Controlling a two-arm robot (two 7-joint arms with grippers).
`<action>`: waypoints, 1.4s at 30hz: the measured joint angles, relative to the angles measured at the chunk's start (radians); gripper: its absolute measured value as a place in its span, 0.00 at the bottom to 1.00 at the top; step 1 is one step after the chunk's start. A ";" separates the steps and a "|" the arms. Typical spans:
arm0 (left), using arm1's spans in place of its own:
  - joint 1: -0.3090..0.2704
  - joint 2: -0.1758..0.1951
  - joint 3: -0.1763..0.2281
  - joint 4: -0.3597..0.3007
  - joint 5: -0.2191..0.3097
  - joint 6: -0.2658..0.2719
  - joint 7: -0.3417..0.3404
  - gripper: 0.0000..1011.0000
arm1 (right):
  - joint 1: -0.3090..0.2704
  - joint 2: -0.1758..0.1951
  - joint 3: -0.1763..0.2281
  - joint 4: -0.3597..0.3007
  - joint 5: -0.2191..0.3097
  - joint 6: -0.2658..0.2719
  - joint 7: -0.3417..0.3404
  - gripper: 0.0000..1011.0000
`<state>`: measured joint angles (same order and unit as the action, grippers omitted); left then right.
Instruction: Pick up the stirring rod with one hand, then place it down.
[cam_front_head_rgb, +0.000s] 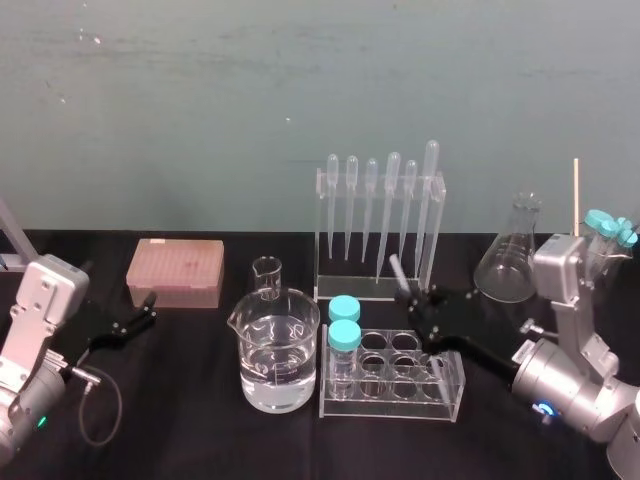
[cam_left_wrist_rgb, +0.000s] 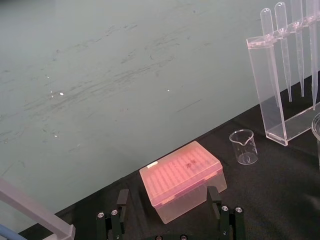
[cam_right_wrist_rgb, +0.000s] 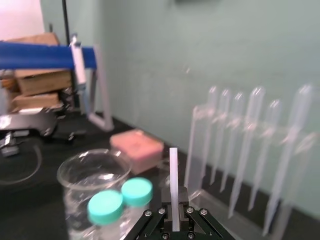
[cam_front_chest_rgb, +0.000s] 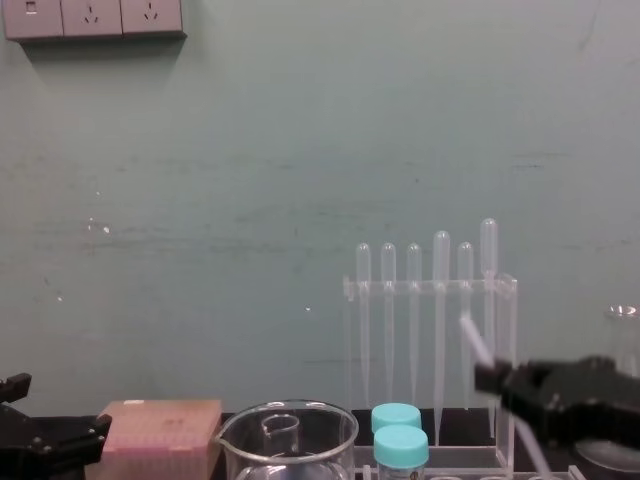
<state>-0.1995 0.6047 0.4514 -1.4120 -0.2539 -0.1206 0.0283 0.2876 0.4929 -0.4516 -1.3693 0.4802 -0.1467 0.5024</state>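
The right tool (cam_front_head_rgb: 416, 300), clenched on the stirring rod (cam_front_head_rgb: 397, 268) seemingly just before the pipette rack (cam_front_head_rgb: 355, 288), risks knocking it while lifting.

Hidden in right gripper (cam_right_wrist_rgb: 174, 202) jaws: stirring rod (cam_right_wrist_rgb: 173, 167) lower end.

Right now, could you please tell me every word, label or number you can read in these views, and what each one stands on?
No text can be read in any view.
Pink tip box: a small dark mark on its lid, too blurred to read.
Stirring rod, held in the right pincer: no markings visible.
Large beaker and pipette rack: no markings visible.
Left pincer, open near the box: no label visible.
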 joint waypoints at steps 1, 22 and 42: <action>0.000 0.000 0.000 0.000 0.000 0.000 0.000 0.99 | -0.005 -0.006 0.011 0.000 -0.018 -0.039 -0.014 0.07; 0.000 0.000 0.000 0.000 0.000 0.000 0.000 0.99 | 0.046 -0.160 0.150 0.112 0.127 -0.483 0.098 0.07; 0.000 0.000 0.000 0.000 0.000 0.000 0.000 0.99 | 0.042 -0.176 0.161 0.180 0.197 -0.390 0.159 0.07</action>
<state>-0.1996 0.6047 0.4514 -1.4120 -0.2539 -0.1205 0.0283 0.3292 0.3171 -0.2908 -1.1889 0.6776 -0.5366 0.6613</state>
